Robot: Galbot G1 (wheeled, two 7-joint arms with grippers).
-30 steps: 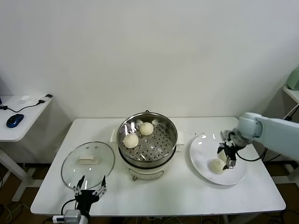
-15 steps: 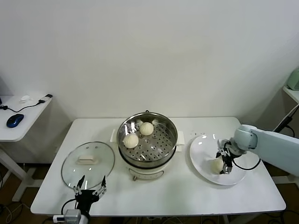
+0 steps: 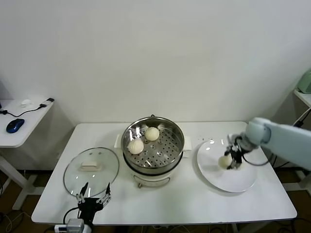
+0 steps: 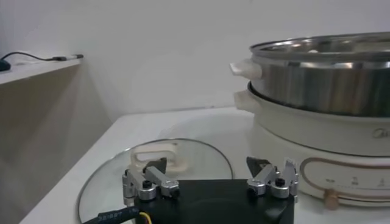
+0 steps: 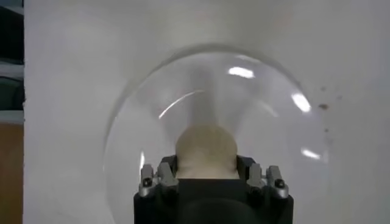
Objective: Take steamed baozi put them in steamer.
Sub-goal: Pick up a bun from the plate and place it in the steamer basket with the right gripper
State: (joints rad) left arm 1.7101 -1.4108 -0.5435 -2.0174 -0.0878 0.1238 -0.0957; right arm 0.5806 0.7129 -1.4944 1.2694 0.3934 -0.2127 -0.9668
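Right claw (image 3: 232,159) hung over the plate (image 3: 241,182) in the head view, clamped on a baozi (image 3: 225,161); whether the bun was lifted clear of the plate could not be told there. Two more baozi (image 3: 136,145) sat on the perforated tray of the steamer (image 3: 171,158) at mid-tabletop (image 3: 194,204). A glass lid (image 3: 91,167) lay to the steamer's left, and the left claw (image 3: 93,192) waited spread wide at the near edge, just beside the lid.

The left wrist view showed that claw (image 4: 210,176) with fingers well apart, low over the lid (image 4: 195,161), the steamer's (image 4: 323,85) steel wall and white base close by.

The right wrist view showed the claw (image 5: 207,173) pinching the baozi (image 5: 205,146) from both sides above the plate (image 5: 152,122).
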